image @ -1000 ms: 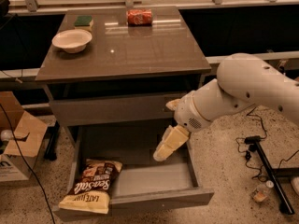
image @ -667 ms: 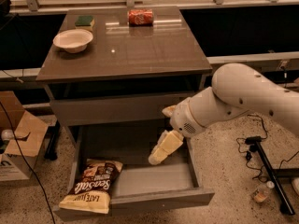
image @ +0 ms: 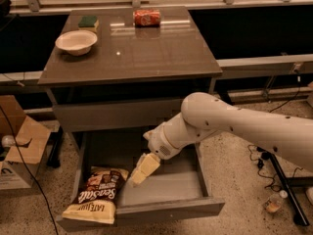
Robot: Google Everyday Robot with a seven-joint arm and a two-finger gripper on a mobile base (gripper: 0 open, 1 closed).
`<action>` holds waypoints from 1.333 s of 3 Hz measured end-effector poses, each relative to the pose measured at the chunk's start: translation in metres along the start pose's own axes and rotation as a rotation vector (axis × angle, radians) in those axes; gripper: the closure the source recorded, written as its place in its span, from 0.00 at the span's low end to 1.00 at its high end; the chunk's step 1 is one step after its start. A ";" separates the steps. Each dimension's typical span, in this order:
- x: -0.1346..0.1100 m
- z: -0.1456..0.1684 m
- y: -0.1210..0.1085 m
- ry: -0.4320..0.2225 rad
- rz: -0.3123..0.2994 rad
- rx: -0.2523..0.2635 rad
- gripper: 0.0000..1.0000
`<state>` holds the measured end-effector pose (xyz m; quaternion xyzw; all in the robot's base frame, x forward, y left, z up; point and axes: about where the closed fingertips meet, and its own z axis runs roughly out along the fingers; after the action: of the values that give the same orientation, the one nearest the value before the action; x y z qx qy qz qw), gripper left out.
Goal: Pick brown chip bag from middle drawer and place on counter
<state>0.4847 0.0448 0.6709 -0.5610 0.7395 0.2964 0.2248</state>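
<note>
One tool [image: 139, 175] hangs over the open drawer [image: 166, 190]; wide or narrow, I cannot tell. Bag [image: 95, 197] lies just left of it; worktop [image: 146, 53] stands above, beyond.

arm shell [image: 254, 131]: glossy white, smooth, thick and rounded, coming in from 3 o'clock
elbow joint [image: 203, 110]: bulbous white dome
wrist [image: 165, 140]: short white cylinder with thin dark seam rings
dots [image: 230, 128]: a few small dark marks, screw-like, along the shell
gripper [image: 140, 173]: pale cream-yellow, blocky, at 7 o'clock off the wrist, low of centre
</note>
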 end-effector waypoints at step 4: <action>0.004 0.136 0.000 0.033 -0.003 -0.099 0.00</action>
<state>0.4838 0.1355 0.5699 -0.5773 0.7267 0.3230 0.1849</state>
